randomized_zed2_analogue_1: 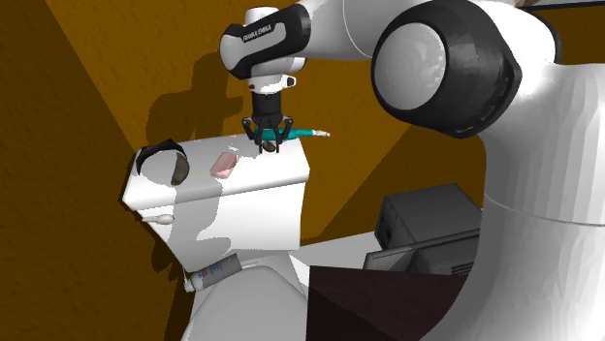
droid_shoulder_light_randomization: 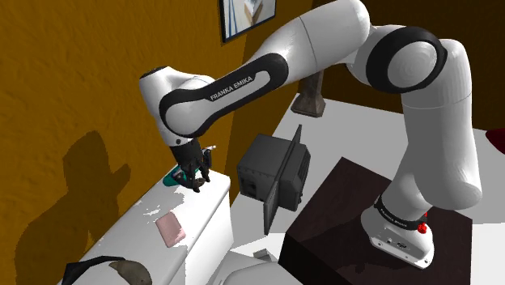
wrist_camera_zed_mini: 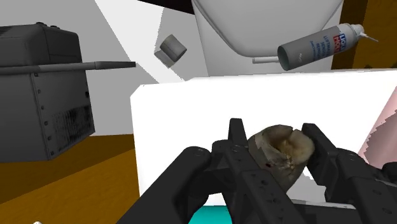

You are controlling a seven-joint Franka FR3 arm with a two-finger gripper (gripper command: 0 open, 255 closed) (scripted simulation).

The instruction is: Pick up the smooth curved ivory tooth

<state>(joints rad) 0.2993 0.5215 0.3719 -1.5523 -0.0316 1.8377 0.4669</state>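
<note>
Low in the wrist view's middle we see our gripper (wrist_camera_zed_mini: 275, 137) pinching the tooth (wrist_camera_zed_mini: 284, 151), which sits squarely between the fingers and over the white tank (wrist_camera_zed_mini: 191, 108), its long axis seemingly running across the jaws' closing direction, so we judge a straight lift fits.

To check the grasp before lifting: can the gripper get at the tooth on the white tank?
Likely yes: the gripper has the tooth between its fingers, which seem to touch both its sides. Nothing on the white tank blocks it.
</note>
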